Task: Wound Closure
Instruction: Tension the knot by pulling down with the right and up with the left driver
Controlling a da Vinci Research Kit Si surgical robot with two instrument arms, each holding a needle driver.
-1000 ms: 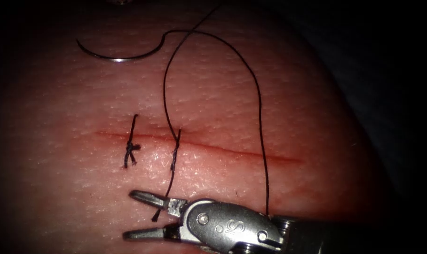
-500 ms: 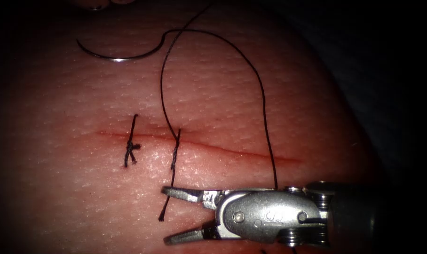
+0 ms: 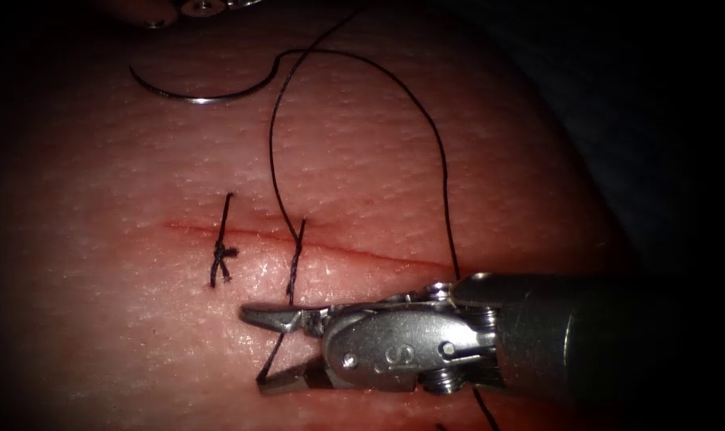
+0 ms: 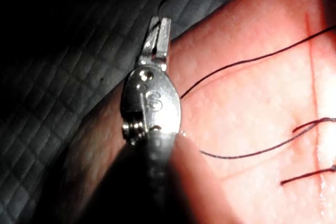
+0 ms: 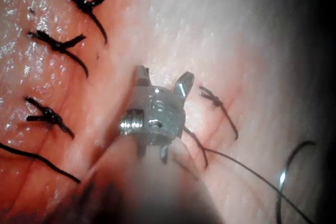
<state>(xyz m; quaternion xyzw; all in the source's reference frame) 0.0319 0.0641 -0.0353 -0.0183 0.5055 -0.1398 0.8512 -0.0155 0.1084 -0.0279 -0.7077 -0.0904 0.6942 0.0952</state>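
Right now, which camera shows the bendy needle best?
The endoscope view: the whole curve of the needle lies loose on the tissue, above the cut, held by neither claw. The right wrist view catches part of its curve.

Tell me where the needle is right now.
In the endoscope view the needle lies loose on the tissue, well above the cut toward its left end, held by neither tool. The right tool is below the cut, fingers open.

Pink tissue (image 3: 474, 160) with a red cut (image 3: 378, 255), black thread (image 3: 438, 152) (knots too), silver needle (image 3: 199, 96), grey quilted cloth (image 4: 63, 77).
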